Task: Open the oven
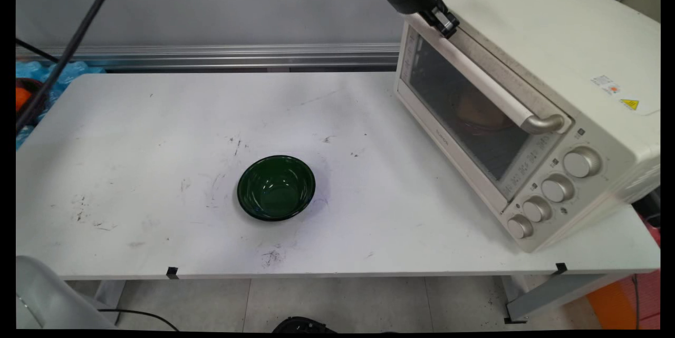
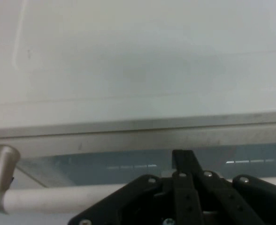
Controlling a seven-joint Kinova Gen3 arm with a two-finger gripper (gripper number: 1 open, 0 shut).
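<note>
Black two-finger hand (image 1: 445,22) — at cream toaster oven's (image 1: 553,64) door handle (image 1: 490,82), right table (image 1: 132,132) edge; grip undeterminable. Green glass bowl (image 1: 276,187) — near-centre.

bowl (image 1: 276,187): glossy dark-green, perhaps glass | oven (image 1: 548,53): matt cream casing, brushed-metal knobs (image 1: 556,187) | table (image 1: 158,132): scuffed matt white

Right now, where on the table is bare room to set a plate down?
Left of the green bowl and behind it toward the wall, the table is bare. The right side is crowded by the toaster oven, where the gripper sits.
</note>
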